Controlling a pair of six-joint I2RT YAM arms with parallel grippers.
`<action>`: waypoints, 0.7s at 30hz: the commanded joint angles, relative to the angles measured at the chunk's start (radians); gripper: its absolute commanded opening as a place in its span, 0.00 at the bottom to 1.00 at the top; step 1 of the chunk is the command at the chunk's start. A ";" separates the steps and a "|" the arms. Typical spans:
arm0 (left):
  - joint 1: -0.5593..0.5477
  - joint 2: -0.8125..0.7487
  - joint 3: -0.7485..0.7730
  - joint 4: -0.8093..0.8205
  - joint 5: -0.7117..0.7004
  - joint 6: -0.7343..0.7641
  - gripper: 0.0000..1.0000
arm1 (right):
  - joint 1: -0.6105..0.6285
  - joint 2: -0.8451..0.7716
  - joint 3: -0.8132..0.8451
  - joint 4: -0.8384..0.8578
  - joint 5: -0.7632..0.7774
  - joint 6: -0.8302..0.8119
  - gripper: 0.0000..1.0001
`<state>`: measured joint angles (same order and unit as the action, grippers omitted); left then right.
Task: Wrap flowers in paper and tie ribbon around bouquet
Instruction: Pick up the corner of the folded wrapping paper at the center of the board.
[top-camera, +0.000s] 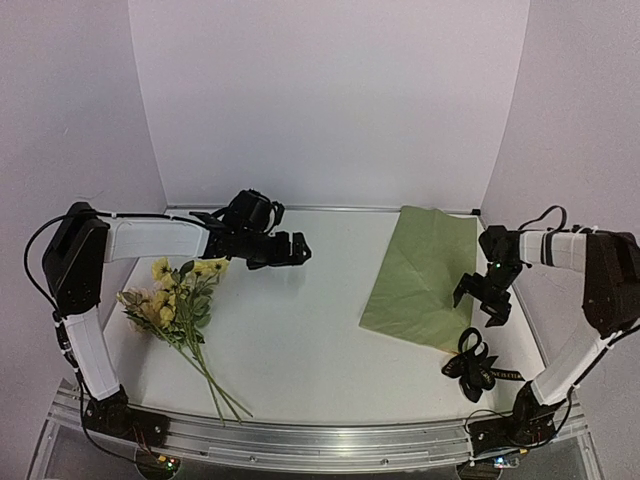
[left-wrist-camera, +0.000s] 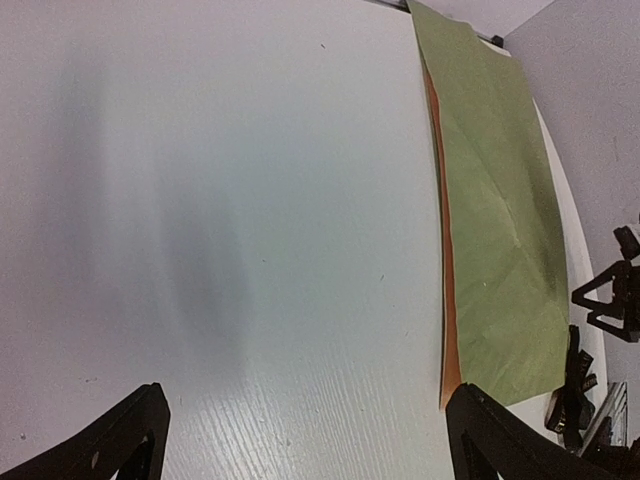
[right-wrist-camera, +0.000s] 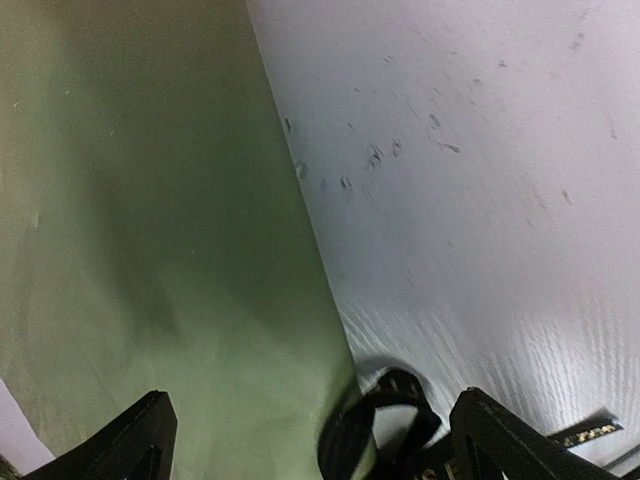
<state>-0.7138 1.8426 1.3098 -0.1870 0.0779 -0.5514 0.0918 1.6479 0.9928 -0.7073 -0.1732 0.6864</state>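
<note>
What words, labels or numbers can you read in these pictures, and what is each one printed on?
No text can be read with certainty.
On the ribbon: pale lettering along the black strip, too small in the top view and too blurred in the right wrist view to read.
On the paper: no print visible.
On the flowers: no tag or label visible.
</note>
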 joint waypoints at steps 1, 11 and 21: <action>-0.009 0.023 0.048 0.057 0.058 -0.015 1.00 | -0.042 0.100 0.018 0.169 -0.104 0.056 0.94; -0.021 0.057 0.043 0.069 0.076 -0.061 0.99 | -0.071 0.273 0.097 0.254 -0.263 0.046 0.69; -0.021 0.203 0.158 0.022 0.115 -0.109 0.82 | 0.052 0.383 0.275 0.073 -0.285 -0.071 0.46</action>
<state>-0.7338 1.9980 1.3821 -0.1584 0.1584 -0.6388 0.0671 1.9546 1.2232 -0.4896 -0.4713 0.6892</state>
